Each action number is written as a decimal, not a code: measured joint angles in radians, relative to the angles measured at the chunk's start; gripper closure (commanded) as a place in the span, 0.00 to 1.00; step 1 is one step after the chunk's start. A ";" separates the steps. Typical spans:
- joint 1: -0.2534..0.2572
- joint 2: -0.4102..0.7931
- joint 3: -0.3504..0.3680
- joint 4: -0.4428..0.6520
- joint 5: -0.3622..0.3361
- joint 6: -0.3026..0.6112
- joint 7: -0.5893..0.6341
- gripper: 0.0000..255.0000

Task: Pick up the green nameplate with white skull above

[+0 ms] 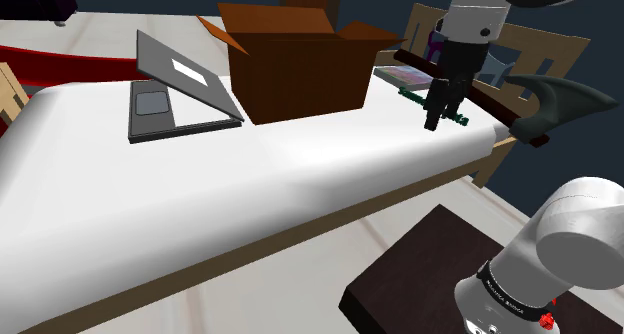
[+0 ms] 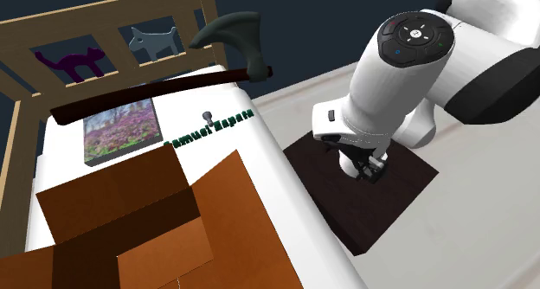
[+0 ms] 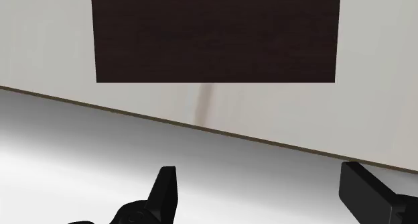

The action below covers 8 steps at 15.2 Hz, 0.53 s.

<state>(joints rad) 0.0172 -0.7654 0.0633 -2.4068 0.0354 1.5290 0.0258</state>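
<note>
Gripper hung from the white arm over the white surface, toward the shoulder view's right, and the claw was open: in the wrist view the two black fingers stood well apart with only pale surface between them. Green nameplate lay flat on that surface, white skull just above its lettering, near the edge that faced the dark stand. In the shoulder view the gripper crossed in front of the nameplate's middle, and the green ends poked out either side (whether the fingers were directly over it, I could not tell). Just beside the nameplate lay a picture of purple flowers. Beyond both, a long-handled axe stretched along the wooden headboard, its grey head out past the surface's corner. A purple cat and a grey dog stood as cut-outs in the headboard. Further along sat an open brown cardboard box, then an open grey laptop. The wrist view also caught the surface's edge and the pale floor around the stand.
</note>
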 measured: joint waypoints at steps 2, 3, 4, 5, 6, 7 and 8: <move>-0.004 0.011 -0.008 0.006 -0.006 0.003 -0.009 0.00; -0.010 0.031 -0.022 0.017 -0.017 0.009 -0.026 0.00; -0.018 0.050 -0.041 0.034 -0.031 0.006 -0.047 0.00; -0.027 0.070 -0.061 0.047 -0.046 0.010 -0.070 0.00; -0.035 0.088 -0.081 0.061 -0.060 0.011 -0.093 0.00; -0.042 0.113 -0.100 0.078 -0.072 0.016 -0.116 0.00; -0.048 0.138 -0.115 0.103 -0.082 0.011 -0.135 0.00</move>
<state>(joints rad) -0.0306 -0.6275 -0.0518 -2.3037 -0.0465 1.5396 -0.1089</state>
